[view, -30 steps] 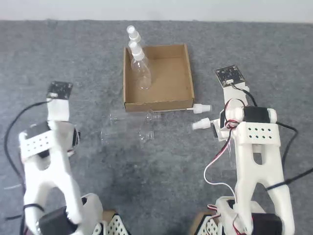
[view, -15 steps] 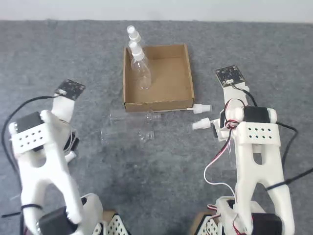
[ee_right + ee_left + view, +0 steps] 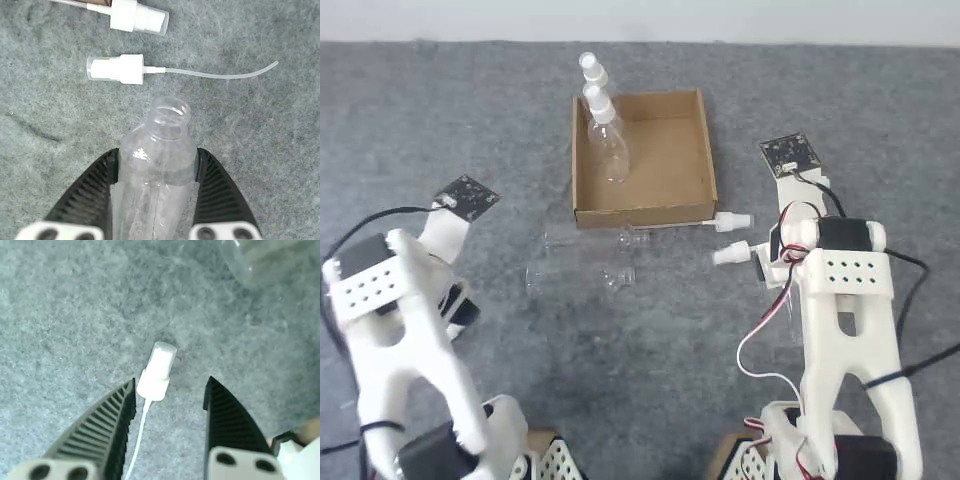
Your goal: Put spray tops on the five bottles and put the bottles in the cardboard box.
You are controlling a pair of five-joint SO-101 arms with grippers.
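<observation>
Clear plastic bottles, five of them: how many look finished?

Two wear white spray tops. One capped bottle [image 3: 609,148] lies inside the cardboard box [image 3: 680,205], against its 9 o'clock wall. A second capped bottle [image 3: 590,68] shows at the box's 11 o'clock corner. I cannot tell whether it sits inside or just beyond the wall.

And the other three?

All have open necks. The first bare bottle [image 3: 590,240] and second bare bottle [image 3: 575,277] lie on the grey tabletop [image 3: 650,350], just off the box's 7 o'clock corner. The right claw [image 3: 157,154] is clenched around the held bottle [image 3: 156,185], mouth pointing away. Two loose spray tops lie near the box's 4 o'clock corner: the far top [image 3: 732,221] and the near top [image 3: 730,254]. A third top [image 3: 157,371] lies between the spread fingers of the left claw [image 3: 170,384], which grasps nothing. By my reckoning, three cappings and at least three placings remain.

What room is there to move?

The box floor toward 3 o'clock is bare, so more bottles should fit, though its walls must be cleared from above. Its 6 o'clock wall stands close to the first bare bottle. Open tabletop lies between the two arms at 6 o'clock. The tabletop's far edge runs just beyond the box at 12 o'clock.
</observation>
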